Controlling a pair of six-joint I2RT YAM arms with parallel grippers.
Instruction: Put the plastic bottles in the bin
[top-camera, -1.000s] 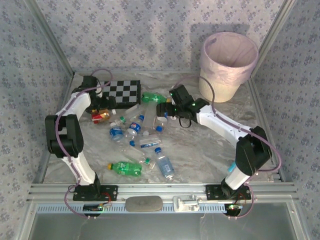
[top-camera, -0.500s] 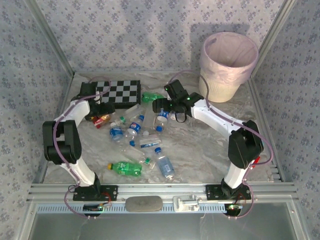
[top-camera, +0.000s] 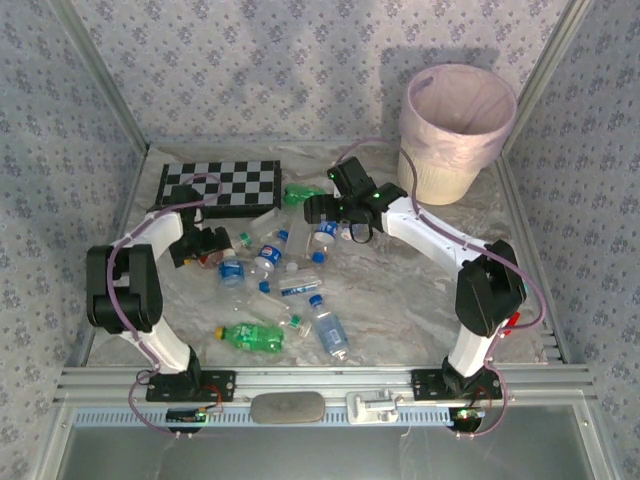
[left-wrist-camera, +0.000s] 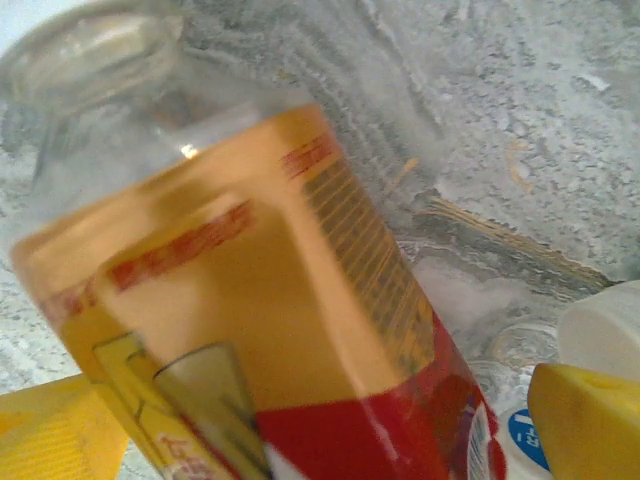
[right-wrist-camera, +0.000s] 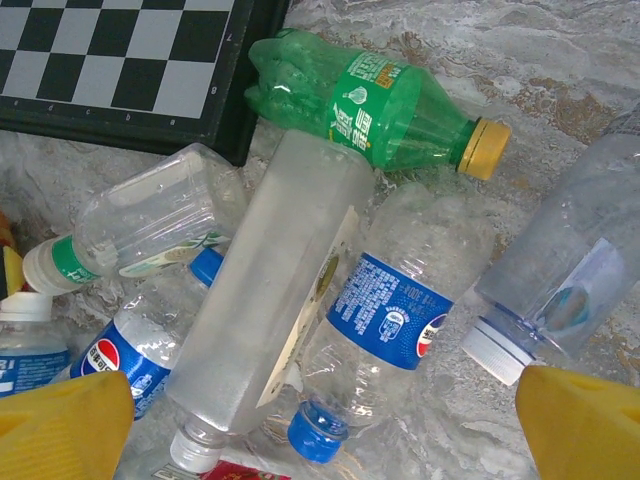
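Your left gripper (left-wrist-camera: 320, 435) stands wide open, its yellow fingers (left-wrist-camera: 585, 420) either side of a clear plastic bottle with an orange-and-red label (left-wrist-camera: 250, 300), gripping nothing. Your right gripper (right-wrist-camera: 320, 430) is equally wide and empty above the heap of clear, blue-labelled and green plastic bottles (right-wrist-camera: 385, 320). The round cream-white bin lined with a pink plastic bag (top-camera: 440, 175) stands at the far right, well apart from them

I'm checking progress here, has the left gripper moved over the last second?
Yes. The left gripper has pulled back toward the near side, off the checkerboard edge it overlapped, down to the bottles.
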